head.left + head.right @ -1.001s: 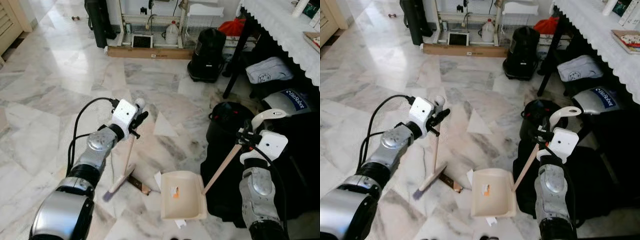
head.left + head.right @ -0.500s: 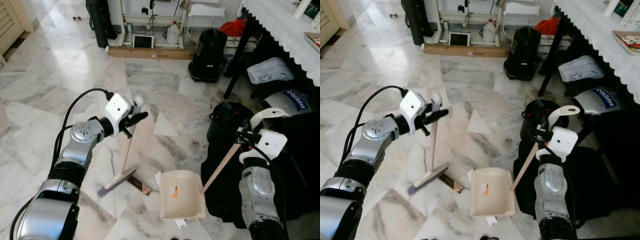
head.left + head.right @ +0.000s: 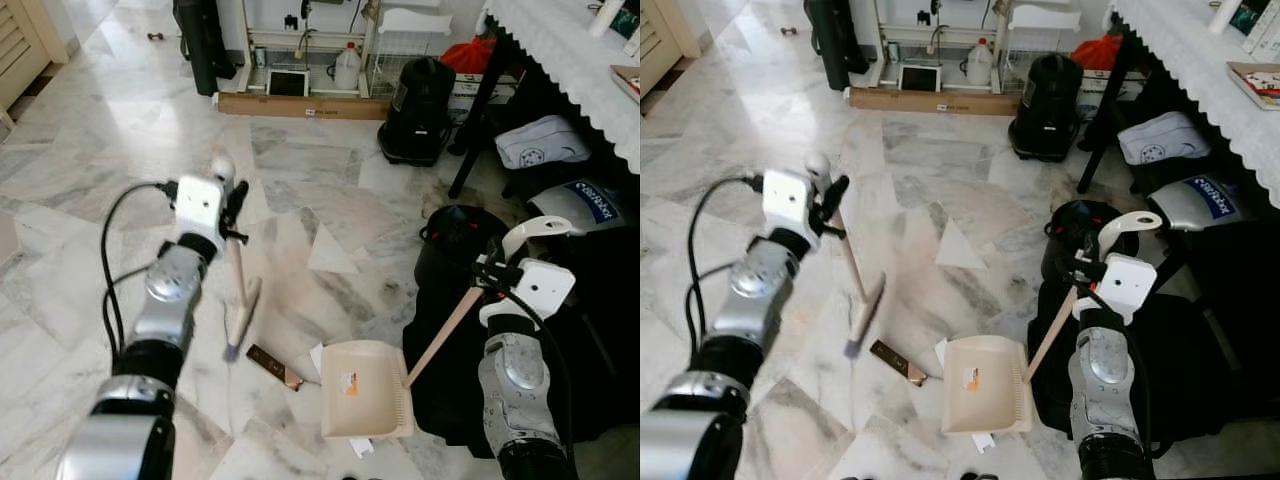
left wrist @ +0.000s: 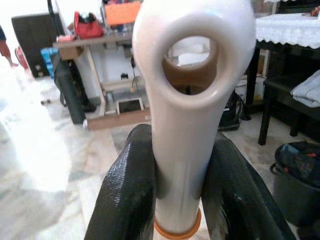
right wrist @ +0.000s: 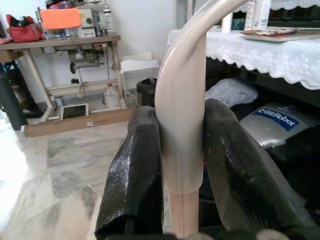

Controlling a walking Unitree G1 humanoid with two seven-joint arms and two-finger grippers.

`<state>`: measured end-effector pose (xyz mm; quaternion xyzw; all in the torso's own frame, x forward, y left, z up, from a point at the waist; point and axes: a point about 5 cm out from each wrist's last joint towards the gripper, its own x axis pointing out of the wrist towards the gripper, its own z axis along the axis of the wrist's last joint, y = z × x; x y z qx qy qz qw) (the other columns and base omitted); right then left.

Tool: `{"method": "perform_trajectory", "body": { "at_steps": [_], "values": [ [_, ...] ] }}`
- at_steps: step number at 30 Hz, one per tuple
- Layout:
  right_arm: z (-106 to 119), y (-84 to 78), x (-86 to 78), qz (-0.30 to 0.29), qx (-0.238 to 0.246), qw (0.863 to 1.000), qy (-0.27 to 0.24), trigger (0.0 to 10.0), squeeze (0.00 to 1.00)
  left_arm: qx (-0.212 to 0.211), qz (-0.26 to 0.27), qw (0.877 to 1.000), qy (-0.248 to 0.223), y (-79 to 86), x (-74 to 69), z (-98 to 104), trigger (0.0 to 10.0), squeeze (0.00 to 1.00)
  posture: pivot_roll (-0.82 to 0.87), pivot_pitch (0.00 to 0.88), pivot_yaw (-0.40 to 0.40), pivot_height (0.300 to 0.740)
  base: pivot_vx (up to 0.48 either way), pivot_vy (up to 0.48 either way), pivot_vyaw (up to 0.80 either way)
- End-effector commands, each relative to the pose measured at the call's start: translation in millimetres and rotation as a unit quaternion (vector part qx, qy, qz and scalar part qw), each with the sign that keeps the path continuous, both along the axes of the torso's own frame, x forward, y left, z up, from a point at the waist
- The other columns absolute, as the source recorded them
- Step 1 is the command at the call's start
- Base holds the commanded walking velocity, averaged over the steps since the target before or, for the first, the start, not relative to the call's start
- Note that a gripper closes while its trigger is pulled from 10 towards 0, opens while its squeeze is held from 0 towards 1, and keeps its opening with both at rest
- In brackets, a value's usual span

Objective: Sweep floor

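On the marble floor [image 3: 90, 200], the left end effector [image 3: 232, 205] is clamping the broom [image 3: 238, 300], the right end effector [image 3: 492, 272] gripping the dustpan [image 3: 365, 400]; brush is hanging beyond the brown debris [image 3: 273, 366], risking missing it.

A lived-in home, by the look of it: polished marble floor [image 3: 120, 130], a sewing machine [image 5: 85, 17] on its wooden bench against the far wall, a lace-edged tablecloth [image 3: 570, 60], a black vacuum cleaner [image 3: 418, 95] and bags stowed at the floor's edge.
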<state>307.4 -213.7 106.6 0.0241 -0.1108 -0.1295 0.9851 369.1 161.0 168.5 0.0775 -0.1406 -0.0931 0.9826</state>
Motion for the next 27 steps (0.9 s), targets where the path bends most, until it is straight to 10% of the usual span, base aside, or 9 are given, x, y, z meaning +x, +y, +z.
{"method": "perform_trajectory", "body": {
  "at_steps": [1, 27],
  "values": [
    [8.0, -3.5, -2.0, -0.01, 0.001, 1.0, -0.026, 10.0, 0.0, -0.012, 0.006, 1.0, -0.028, 1.1, -0.9, 8.5, 10.0, 0.0, 0.04, 0.102, -0.043, 0.74, 0.0, 0.0, 0.0],
    [7.5, -1.3, -2.0, -0.013, 0.007, 0.999, -0.03, 10.0, 0.0, -0.015, 0.002, 1.0, -0.016, -7.8, 1.1, 3.7, 10.0, 0.0, 0.04, 0.043, -0.021, 0.74, 0.0, 0.323, -0.16]
  ]
}}
